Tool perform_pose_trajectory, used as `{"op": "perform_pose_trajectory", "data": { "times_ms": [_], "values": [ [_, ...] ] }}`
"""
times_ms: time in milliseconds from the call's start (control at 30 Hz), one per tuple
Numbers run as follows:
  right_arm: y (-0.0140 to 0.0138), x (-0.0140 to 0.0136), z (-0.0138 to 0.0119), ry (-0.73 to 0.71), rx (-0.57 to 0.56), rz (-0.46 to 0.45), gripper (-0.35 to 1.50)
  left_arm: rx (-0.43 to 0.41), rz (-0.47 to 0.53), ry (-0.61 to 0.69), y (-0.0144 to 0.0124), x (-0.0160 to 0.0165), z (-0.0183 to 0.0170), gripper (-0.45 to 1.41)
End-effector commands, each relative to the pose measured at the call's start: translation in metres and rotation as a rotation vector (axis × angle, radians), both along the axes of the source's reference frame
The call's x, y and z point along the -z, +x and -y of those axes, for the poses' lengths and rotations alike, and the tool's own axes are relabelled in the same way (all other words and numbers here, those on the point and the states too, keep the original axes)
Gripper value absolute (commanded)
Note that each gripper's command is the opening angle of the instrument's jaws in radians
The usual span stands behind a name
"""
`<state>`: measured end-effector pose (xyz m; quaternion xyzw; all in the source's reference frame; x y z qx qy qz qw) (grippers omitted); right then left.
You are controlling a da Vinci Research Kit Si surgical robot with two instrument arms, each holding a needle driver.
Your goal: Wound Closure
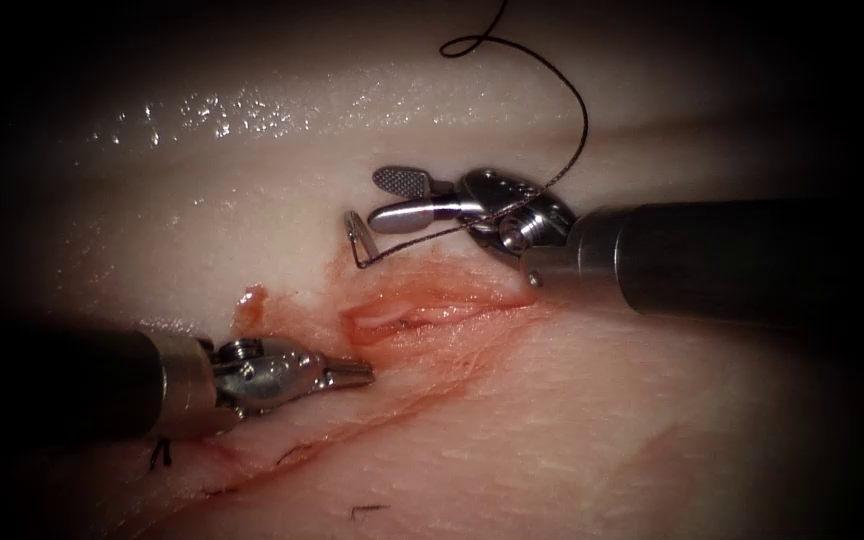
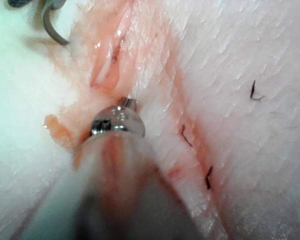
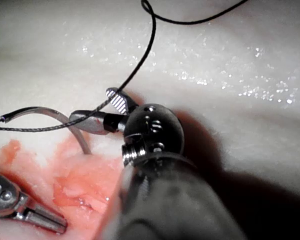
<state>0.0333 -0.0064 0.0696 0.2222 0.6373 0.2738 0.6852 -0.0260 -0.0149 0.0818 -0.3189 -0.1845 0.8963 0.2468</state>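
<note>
Endoscope view: the right tool [image 1: 384, 197], jaws spread and empty, sits beside the needle [image 1: 355, 240], which stands in the tissue [image 1: 602, 400] above the cut [image 1: 422, 315]. Thread [image 1: 577, 120] loops over its wrist. The left tool [image 1: 357, 374], jaws closed on nothing, lies below the cut. Left wrist view: short cut thread ends [image 2: 208, 177] dot the tissue. Right wrist view: the needle [image 3: 65, 120] arches into the tissue.

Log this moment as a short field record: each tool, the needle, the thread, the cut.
left tool: jaws shut, holding nothing, tip low beside the cut's left end
right tool: jaws open, holding nothing, above the cut
needle: beside the right tool's lower jaw; its tip is in the tissue
thread: runs from the needle past the right tool's wrist, loops upward
cut: open, red fluid around it
</note>
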Motion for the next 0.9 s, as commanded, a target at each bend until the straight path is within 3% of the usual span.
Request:
{"op": "perform_pose_trajectory", "data": {
  "times_ms": [33, 133, 167, 300, 500, 700, 900],
  "values": [
    [0.0005, 0.0001, -0.0012, -0.038, 0.010, -0.004, 1.48, -0.001, 0.001, 0.000, -0.0006, -0.0006, 0.0002, -0.45],
    [0.0004, 0.0009, -0.0017, -0.107, 0.032, -0.006, 1.48, 0.000, 0.001, 0.000, -0.0006, -0.0006, 0.0002, -0.45],
    [0.0006, 0.0015, -0.0018, -0.212, 0.076, -0.007, 1.48, 0.000, 0.001, 0.000, -0.0006, -0.0006, 0.0002, -0.45],
    [0.0011, 0.0026, -0.0009, -0.398, 0.214, 0.010, 1.48, 0.000, 0.001, 0.000, -0.0006, -0.0006, 0.0003, -0.45],
    [0.0014, 0.0033, 0.0010, -0.526, 0.380, 0.062, 1.45, 0.000, 0.001, 0.000, -0.0006, -0.0006, 0.0003, -0.45],
    [0.0016, 0.0033, 0.0011, -0.584, 0.402, 0.080, 1.45, 0.000, 0.001, 0.000, -0.0006, -0.0006, 0.0003, -0.45],
    [0.0037, 0.0038, 0.0020, -0.631, 0.403, 0.074, 1.46, 0.000, 0.001, 0.000, -0.0006, -0.0006, 0.0003, -0.45]
  ]
}}
